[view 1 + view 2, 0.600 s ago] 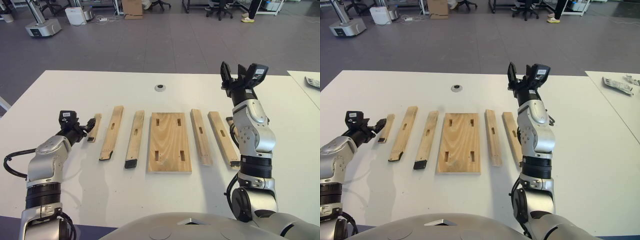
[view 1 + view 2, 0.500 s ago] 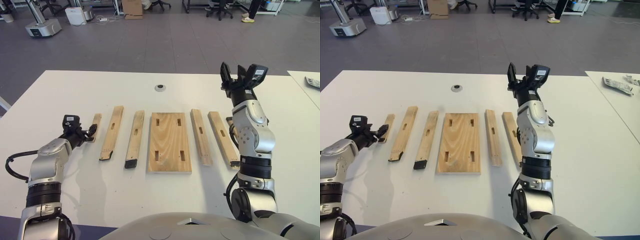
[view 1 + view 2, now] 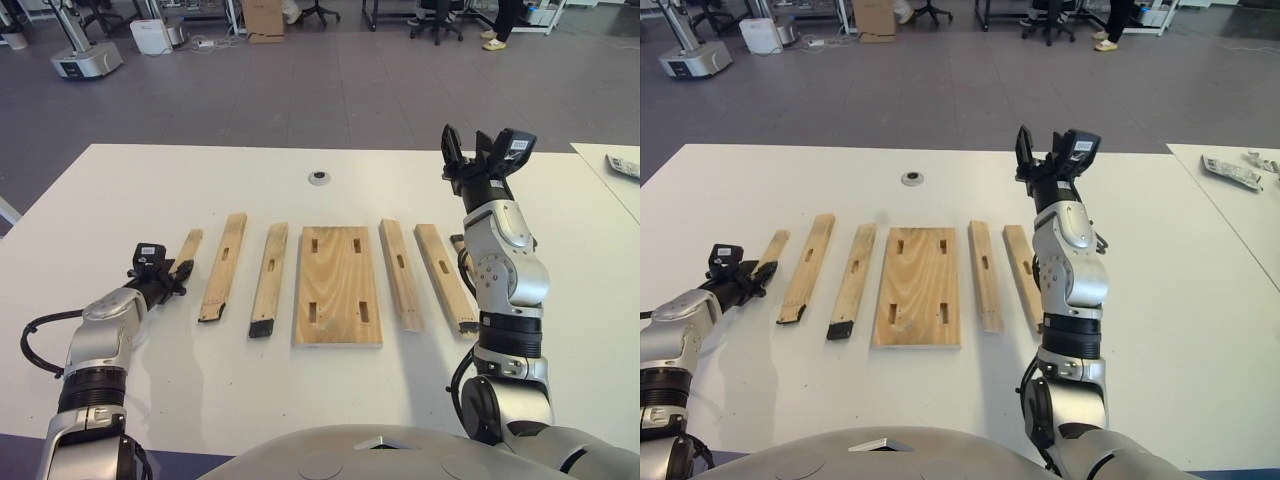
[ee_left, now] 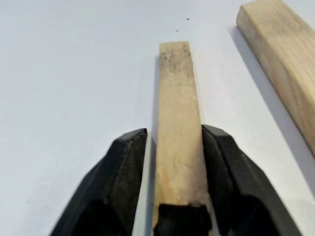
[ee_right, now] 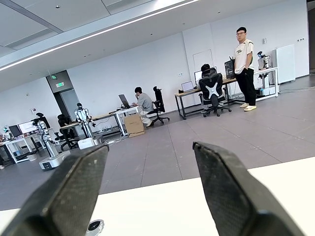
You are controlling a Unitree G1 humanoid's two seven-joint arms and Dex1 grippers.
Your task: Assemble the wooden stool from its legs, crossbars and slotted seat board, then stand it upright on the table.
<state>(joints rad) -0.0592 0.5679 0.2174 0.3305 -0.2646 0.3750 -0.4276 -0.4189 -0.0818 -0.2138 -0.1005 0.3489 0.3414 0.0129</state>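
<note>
The left gripper (image 4: 174, 135) is closing its fingers (image 4: 125, 152), straddling the near end of the short crossbar (image 3: 188, 243). The crossbar lies leftmost on the bench (image 3: 120, 190), well left of the slotted seat board (image 3: 338, 285). The right gripper (image 3: 465, 145) is held high, its fingers spread.

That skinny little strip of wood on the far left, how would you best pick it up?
Pinch the thin strip across its narrow width, by its two long edges, at the end nearest the robot, coming in low along its length. It lies flat on the table, and the neighbouring leg lies apart, leaving finger room. The left gripper straddles it so.
</note>
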